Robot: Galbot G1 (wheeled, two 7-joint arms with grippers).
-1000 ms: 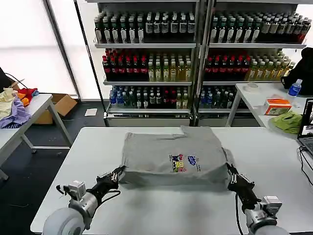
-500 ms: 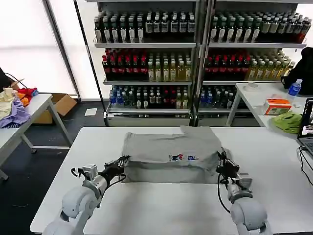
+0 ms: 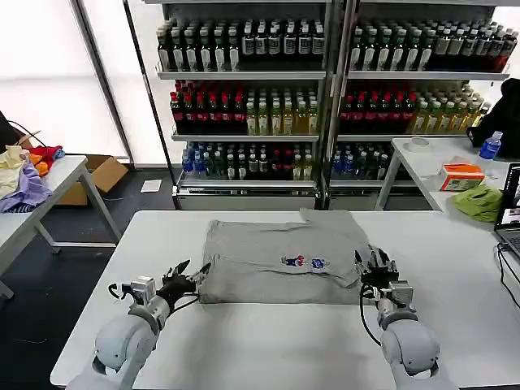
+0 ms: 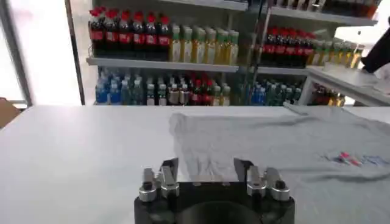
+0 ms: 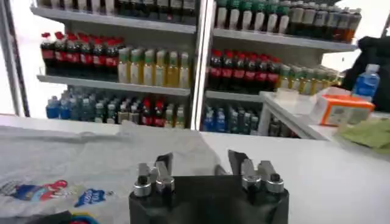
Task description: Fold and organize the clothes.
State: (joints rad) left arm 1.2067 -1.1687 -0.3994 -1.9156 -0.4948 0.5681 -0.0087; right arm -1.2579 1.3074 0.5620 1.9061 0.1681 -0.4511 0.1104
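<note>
Left gripper [image 3: 193,272] spread at folded grey shirt's [image 3: 284,260] left edge, right gripper [image 3: 375,262] spread at its right edge

- The near edge of the grey shirt [image 3: 280,260], lifted off the tabletop [image 3: 268,345] a second ago, has been carried back over the garment and laid down, so the shirt is now folded shorter and flatter.
- The chest print [image 3: 306,262] is now partly tucked into the fold.
- The left gripper [image 3: 185,274] has been released from the shirt's corner; its jaws are now spread.
- The right gripper [image 3: 374,263] has likewise been let go, its jaws parted beside the shirt's edge.
</note>
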